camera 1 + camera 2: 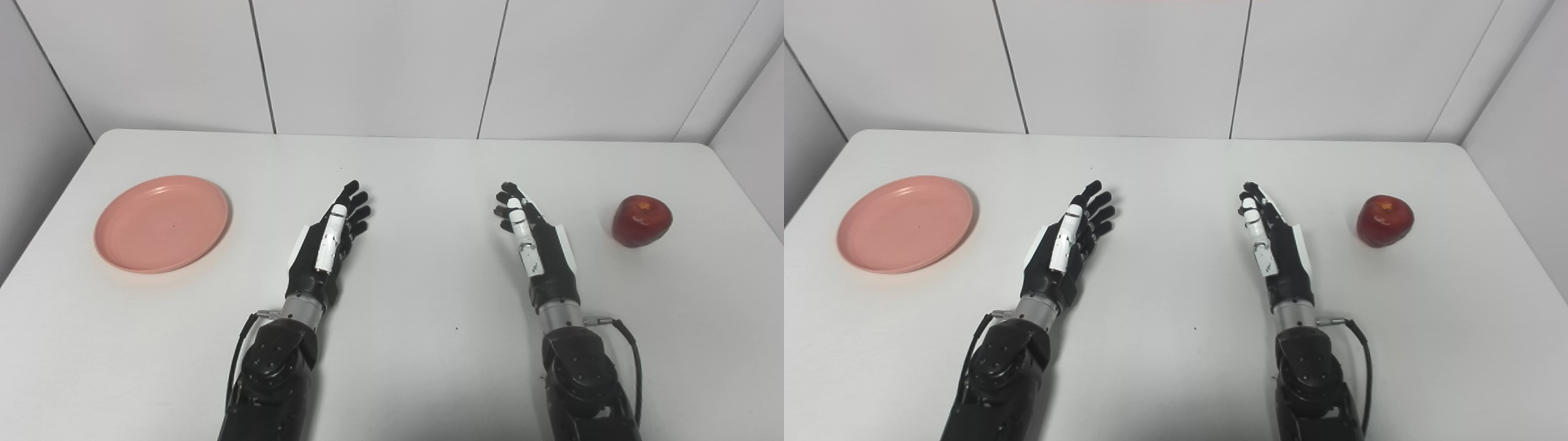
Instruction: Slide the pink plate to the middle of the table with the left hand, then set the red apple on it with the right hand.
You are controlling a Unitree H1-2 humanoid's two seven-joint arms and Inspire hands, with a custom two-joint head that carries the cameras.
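Observation:
A pink plate (160, 222) lies flat at the left side of the white table (422, 177). A red apple (641, 220) stands upright at the right side. My left hand (331, 242) rests near the table's middle, well right of the plate, open with fingers stretched forward and holding nothing. My right hand (531, 242) rests to the left of the apple, apart from it, open and empty as well. The same shows in the right eye view: plate (905, 222), apple (1385, 220), left hand (1067, 244), right hand (1271, 242).
White wall panels (380, 61) stand close behind the table's far edge. The table's left and right edges lie just beyond the plate and the apple. A bare stretch of table lies between the two hands.

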